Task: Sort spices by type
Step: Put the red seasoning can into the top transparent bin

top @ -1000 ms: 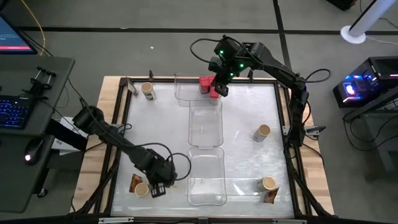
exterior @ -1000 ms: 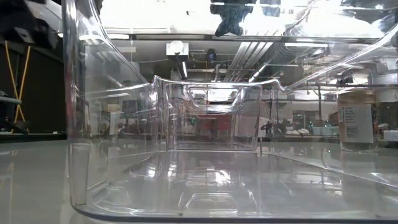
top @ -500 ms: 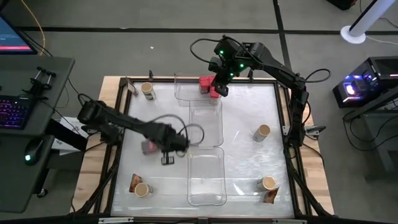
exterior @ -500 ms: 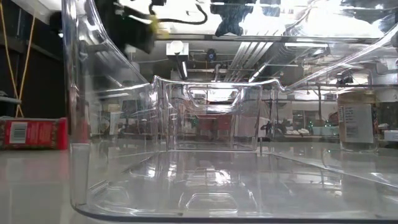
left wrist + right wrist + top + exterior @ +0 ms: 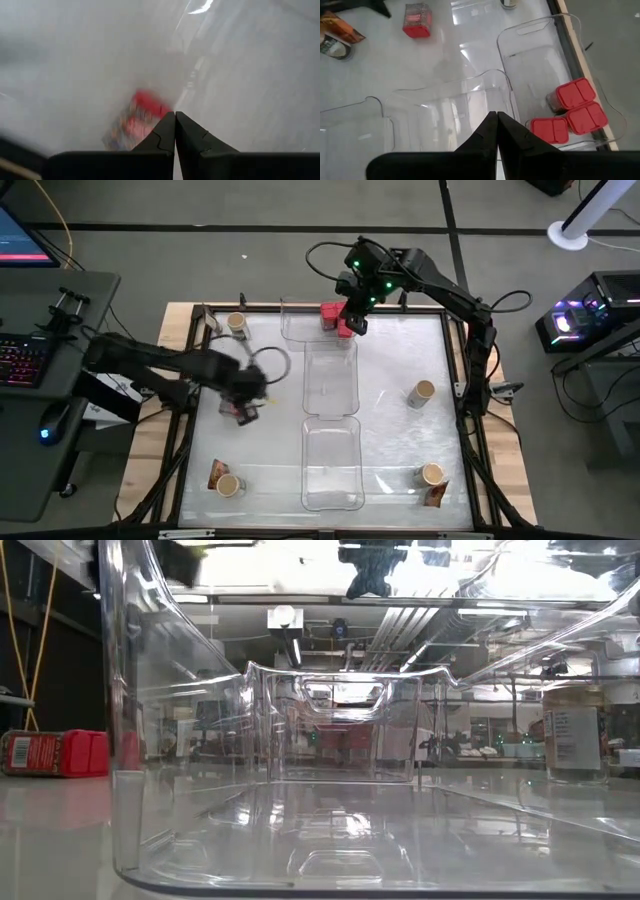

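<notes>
Three clear trays (image 5: 331, 385) run in a column down the centre of the table (image 5: 390, 430) in the high view. The top tray (image 5: 560, 65) holds three red containers (image 5: 576, 93), seen clustered in the right wrist view.

A fourth red container (image 5: 55, 753) lies on its side on the table, left of the trays; in the low view it sits at the left edge, outside the near tray wall. In the right wrist view it shows at upper centre-left (image 5: 417, 20); in the left wrist view it is a blurred red patch (image 5: 141, 117) just past the fingertips.

Left gripper (image 5: 175, 116): fingers pressed together, nothing between them, over the left-centre of the table just above that red container. In the high view it is blurred (image 5: 243, 392).

Right gripper (image 5: 497, 116): clenched, empty, hanging over the top tray near the upper centre of the high view (image 5: 352, 315).

Round jars with tan tops in the high view: upper left (image 5: 238, 326), right of centre (image 5: 421, 393), lower left (image 5: 229, 485), lower right (image 5: 432, 474). A brown-orange packet (image 5: 216, 474) lies just beside the lower-left jar, another (image 5: 435, 495) touches the lower-right jar.
</notes>
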You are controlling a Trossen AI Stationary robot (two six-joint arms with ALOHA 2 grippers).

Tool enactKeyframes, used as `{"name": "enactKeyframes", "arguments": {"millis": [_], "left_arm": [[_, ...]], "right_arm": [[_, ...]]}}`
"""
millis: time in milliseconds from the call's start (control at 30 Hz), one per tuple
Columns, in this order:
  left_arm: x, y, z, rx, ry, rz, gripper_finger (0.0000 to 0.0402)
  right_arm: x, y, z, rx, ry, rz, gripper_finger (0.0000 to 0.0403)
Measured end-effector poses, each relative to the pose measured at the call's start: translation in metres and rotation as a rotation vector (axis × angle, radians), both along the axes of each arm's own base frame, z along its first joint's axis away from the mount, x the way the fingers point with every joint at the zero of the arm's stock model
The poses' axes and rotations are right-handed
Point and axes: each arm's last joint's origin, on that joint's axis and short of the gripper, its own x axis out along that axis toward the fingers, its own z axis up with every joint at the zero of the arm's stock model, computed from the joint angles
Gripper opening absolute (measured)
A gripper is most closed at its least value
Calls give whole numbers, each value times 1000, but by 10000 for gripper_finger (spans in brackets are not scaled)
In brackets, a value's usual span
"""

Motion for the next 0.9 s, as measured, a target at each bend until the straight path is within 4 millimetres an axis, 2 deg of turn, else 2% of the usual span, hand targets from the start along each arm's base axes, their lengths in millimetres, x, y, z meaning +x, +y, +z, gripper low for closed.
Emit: {"name": "enactKeyframes", "arguments": {"millis": [167, 233, 333, 467, 600, 767, 900], "left_arm": [[-52, 0, -23, -61, -12, 165, 0], [-65, 4, -33, -64, -7, 212, 0], [-77, 9, -46, -57, 13, 247, 0], [-84, 12, -61, -38, 71, 204, 0], [-86, 14, -73, -24, 90, 165, 0], [-86, 15, -81, 6, 76, 128, 0], [-86, 15, -87, 8, 63, 156, 0]], "right_arm": [[7, 3, -1, 95, -100, 118, 0], [15, 4, -12, 175, -129, 150, 0], [30, 10, -42, 279, -96, 151, 0], [51, 30, -87, 370, -51, 117, 0], [71, 55, -113, 444, -95, 72, 0], [89, 79, -116, 484, -190, 13, 0], [93, 88, -112, 486, -208, -50, 0]]}}
